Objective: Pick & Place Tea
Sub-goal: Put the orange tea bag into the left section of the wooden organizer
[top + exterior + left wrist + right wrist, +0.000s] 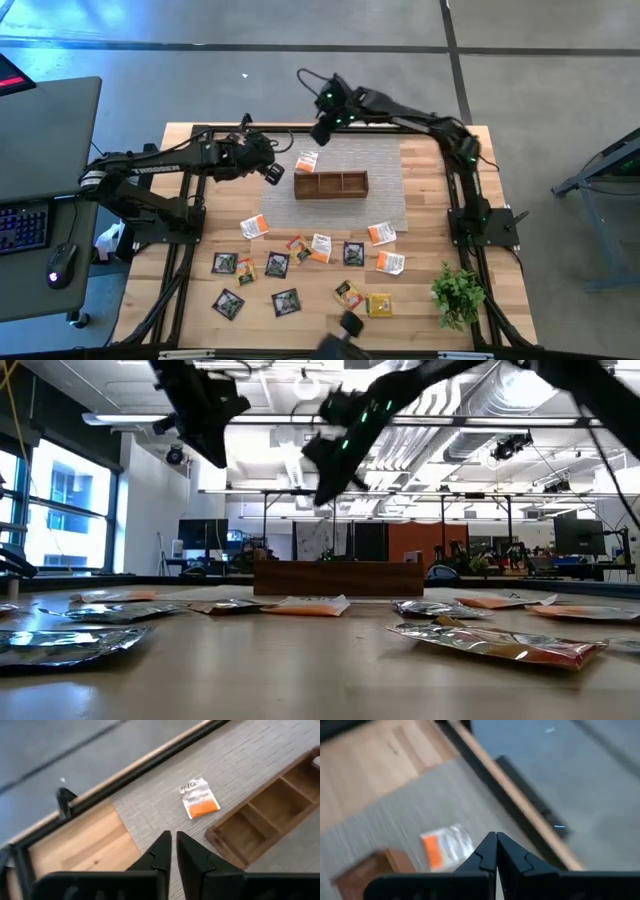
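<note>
From above, the tea sachets (300,262) lie scattered on the desk (420,300) before the wooden tray (331,185); one orange sachet (307,161) sits just behind it. In the wrist views, left claw (173,839) and right claw (496,838) are pinched closed, empty, above the mat.

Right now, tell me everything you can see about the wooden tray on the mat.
The wooden tray is a brown, low-walled rectangular box split by two dividers into three compartments in a row. All three look empty. It sits flat and upright on the grey woven mat, toward the far side of the table. Nothing touches it: a white-and-orange tea bag lies on the mat just beyond its left end, apart from it. The left gripper and right gripper are both off the tray, fingers shut and empty.
</note>
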`<control>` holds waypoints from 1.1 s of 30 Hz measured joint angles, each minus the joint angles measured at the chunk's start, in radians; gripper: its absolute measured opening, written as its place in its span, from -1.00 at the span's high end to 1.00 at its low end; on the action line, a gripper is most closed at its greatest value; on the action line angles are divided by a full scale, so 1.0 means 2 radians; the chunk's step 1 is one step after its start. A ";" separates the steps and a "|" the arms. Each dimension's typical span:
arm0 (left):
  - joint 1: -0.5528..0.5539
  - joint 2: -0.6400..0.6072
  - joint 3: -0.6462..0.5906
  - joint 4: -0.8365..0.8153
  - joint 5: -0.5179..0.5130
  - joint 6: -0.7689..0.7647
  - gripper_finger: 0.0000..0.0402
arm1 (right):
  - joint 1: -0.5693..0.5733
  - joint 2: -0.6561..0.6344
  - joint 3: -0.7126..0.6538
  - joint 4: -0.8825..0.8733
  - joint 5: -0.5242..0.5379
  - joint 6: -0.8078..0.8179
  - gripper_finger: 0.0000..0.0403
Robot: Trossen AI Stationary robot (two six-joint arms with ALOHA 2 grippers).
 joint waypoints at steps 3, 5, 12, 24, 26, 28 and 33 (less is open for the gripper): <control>0.040 0.023 0.000 0.040 0.054 0.020 0.98 | 0.028 -0.075 -0.040 -0.029 0.053 -0.017 1.00; 0.072 0.047 0.000 0.078 0.109 0.056 0.97 | 0.044 -0.131 -0.087 -0.034 0.060 -0.018 1.00; 0.156 0.137 0.000 0.229 0.289 0.168 0.93 | 0.081 -0.334 -0.347 0.060 0.010 0.020 1.00; 0.198 0.243 0.000 0.318 0.379 0.197 0.33 | 0.147 -0.477 -0.641 0.349 -0.042 0.034 1.00; 0.199 0.264 -0.001 0.332 0.409 0.193 0.23 | 0.152 -0.477 -0.657 0.356 -0.042 0.028 1.00; 0.194 0.284 0.002 0.340 0.397 0.182 0.17 | 0.154 -0.477 -0.667 0.357 -0.042 0.027 1.00; 0.192 0.302 0.001 0.338 0.315 0.172 0.13 | 0.152 -0.477 -0.673 0.361 -0.042 0.026 1.00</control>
